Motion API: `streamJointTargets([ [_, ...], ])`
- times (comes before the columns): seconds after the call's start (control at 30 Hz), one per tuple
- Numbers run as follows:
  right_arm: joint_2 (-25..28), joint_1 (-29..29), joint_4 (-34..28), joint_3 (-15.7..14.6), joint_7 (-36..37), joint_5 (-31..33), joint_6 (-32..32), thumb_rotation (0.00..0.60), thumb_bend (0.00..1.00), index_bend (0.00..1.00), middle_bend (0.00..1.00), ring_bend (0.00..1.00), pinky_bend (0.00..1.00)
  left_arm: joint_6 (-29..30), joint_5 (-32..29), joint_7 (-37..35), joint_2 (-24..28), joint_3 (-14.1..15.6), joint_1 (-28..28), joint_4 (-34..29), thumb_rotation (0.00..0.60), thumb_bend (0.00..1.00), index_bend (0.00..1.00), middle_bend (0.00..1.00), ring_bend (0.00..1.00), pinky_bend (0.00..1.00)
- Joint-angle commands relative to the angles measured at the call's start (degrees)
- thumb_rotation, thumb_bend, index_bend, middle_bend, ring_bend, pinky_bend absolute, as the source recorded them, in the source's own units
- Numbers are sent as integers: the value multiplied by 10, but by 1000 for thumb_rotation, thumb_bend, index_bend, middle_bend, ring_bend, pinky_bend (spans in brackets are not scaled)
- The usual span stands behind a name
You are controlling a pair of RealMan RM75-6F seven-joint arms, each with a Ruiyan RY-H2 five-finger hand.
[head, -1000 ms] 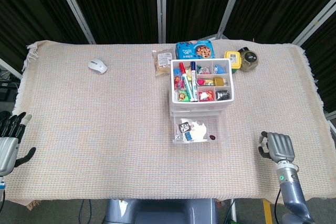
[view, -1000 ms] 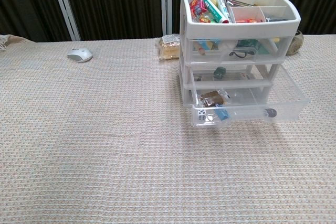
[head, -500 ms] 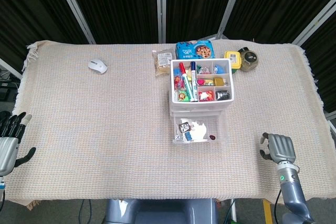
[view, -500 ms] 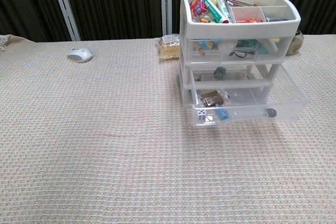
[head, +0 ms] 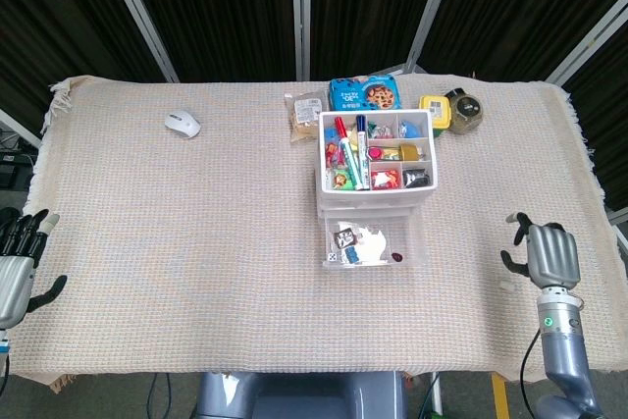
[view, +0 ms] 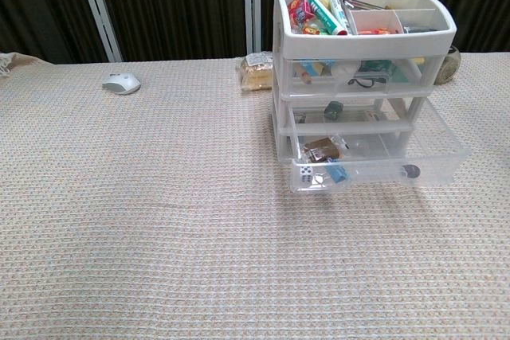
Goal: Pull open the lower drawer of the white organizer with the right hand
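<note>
My right hand [head: 548, 254] hangs over the near right edge of the table [head: 196, 242], fingers loosely curled and holding nothing, well apart from the white organizer [head: 377, 166]. My left hand [head: 18, 260] sits off the near left corner, its dark-tipped fingers spread and empty. The organizer is a boxy stack of glossy plastic on the coarse woven beige cloth, its top tray split into compartments with markers [view: 323, 4] standing in them. Its clear lower drawer [view: 374, 157] juts out towards me, pulled open, with a die [view: 306, 173] and small oddments inside. A smooth white mouse [head: 182, 123] lies far left.
</note>
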Motion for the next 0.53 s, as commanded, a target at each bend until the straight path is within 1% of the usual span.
streamJointTargets([
  [0.03, 44, -12, -32, 17, 67, -36, 3, 600, 93, 147, 135, 149, 117, -1, -1, 0, 0, -1, -1, 0, 600, 321, 0, 0, 0, 0],
  [0.1, 64, -15, -45, 15, 96, -61, -2, 600, 67, 89, 45, 50, 44, -1, -1, 0, 0, -1, -1, 0, 600, 321, 0, 0, 0, 0],
  [0.17, 82, -17, -54, 10, 112, -82, -8, 600, 49, 52, 4, 3, 3, -1, -1, 0, 0, 0, 0, 0, 600, 321, 0, 0, 0, 0],
  [0.3, 110, -19, -75, -5, 117, -127, -11, 600, 18, 10, 0, 0, 0, -1, 0, -3, 0, 0, 0, 1, 600, 321, 0, 0, 0, 0],
  [0.53, 123, -21, -102, -12, 103, -142, -5, 600, 15, 0, 0, 0, 0, -1, 3, -6, 1, 1, -1, 3, 600, 321, 0, 0, 0, 0],
])
